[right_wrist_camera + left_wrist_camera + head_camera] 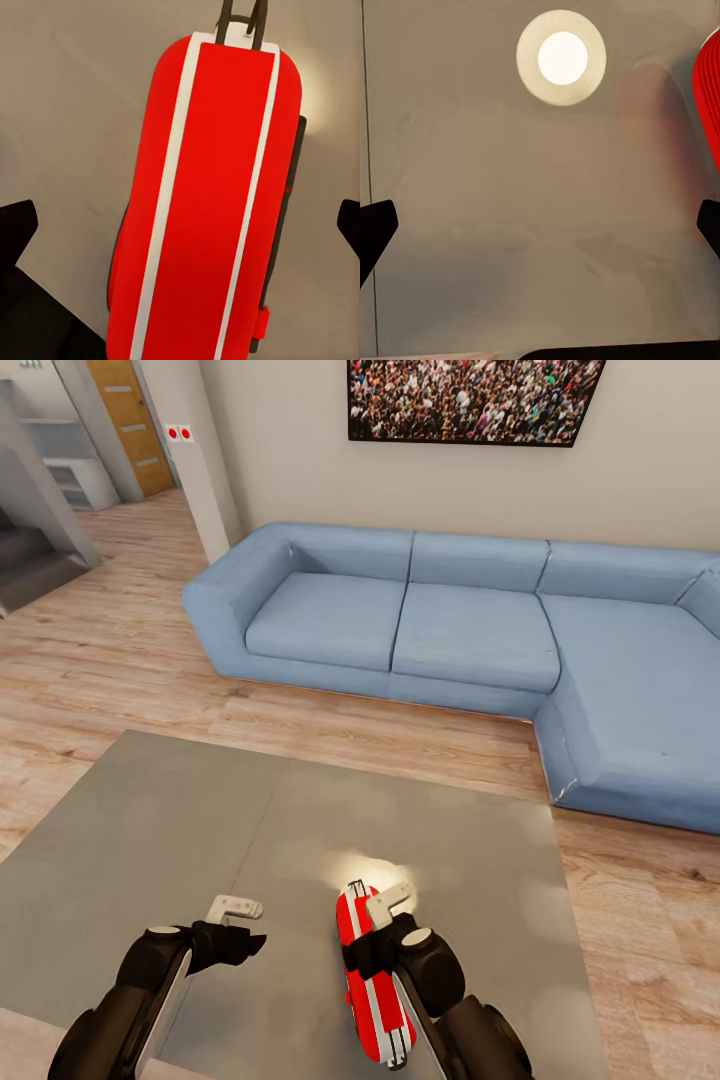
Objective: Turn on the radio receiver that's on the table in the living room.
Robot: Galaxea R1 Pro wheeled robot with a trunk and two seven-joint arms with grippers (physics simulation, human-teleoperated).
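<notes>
Red: the radio receiver [372,980] is a bright red slab with white stripes, standing on its narrow side near the front edge of the surface [150,840], long axis running away from the robot.
Grey glass: that surface is super glossy, and a round lamp glare [561,58] bounces off it in the left wrist view.
Right tool: right tool [392,905] hangs right over the far half of the radio receiver; in the right wrist view the fingertips [16,229] sit wide apart at both edges with the red body [214,202] between them, not clamped on anything.
Handle: small black handle [241,19] pokes out at the radio's far end.
Left tool: left tool [236,909] is off to the side above bare grey, spread apart too, and the red edge [709,82] just peeks in beside it.
Room: blue sofa [480,630] beyond the surface, crowd picture [470,398] on the beige wall, light wood floor [120,650].
</notes>
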